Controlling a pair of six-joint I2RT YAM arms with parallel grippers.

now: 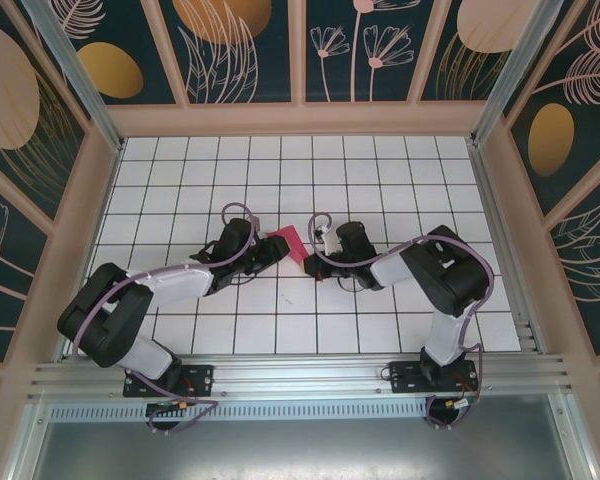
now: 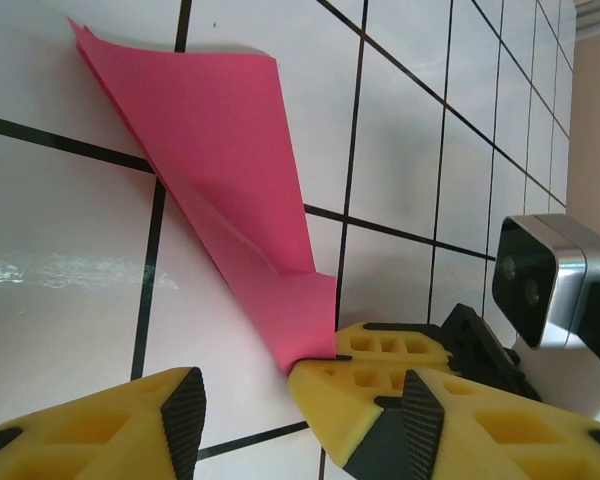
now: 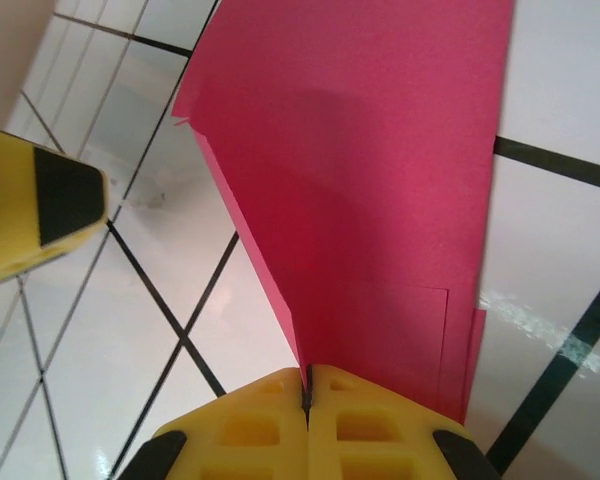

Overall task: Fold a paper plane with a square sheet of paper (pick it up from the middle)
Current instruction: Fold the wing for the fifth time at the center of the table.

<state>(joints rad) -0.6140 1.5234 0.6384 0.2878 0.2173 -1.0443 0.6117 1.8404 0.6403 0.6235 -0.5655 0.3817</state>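
The sheet of paper (image 1: 288, 243) is magenta-pink, folded into a narrow tapering shape with creased layers. It lies partly lifted off the tiles between the two arms. My right gripper (image 3: 307, 385) is shut on one narrow end of the paper (image 3: 380, 180), the yellow fingers pressed together on its edge. In the left wrist view the right gripper (image 2: 302, 366) pinches the lower tip of the paper (image 2: 230, 170), whose far end rests on the table. My left gripper (image 2: 300, 410) stands open just before that pinch, holding nothing. One of its fingers (image 3: 40, 205) shows beside the paper.
The white tiled table (image 1: 380, 170) with black grid lines stretches back to the decorated enclosure walls (image 1: 300, 110). The right wrist camera housing (image 2: 555, 285) sits close to my left gripper. Both arm bases stand on the metal rail (image 1: 300, 375) at the near edge.
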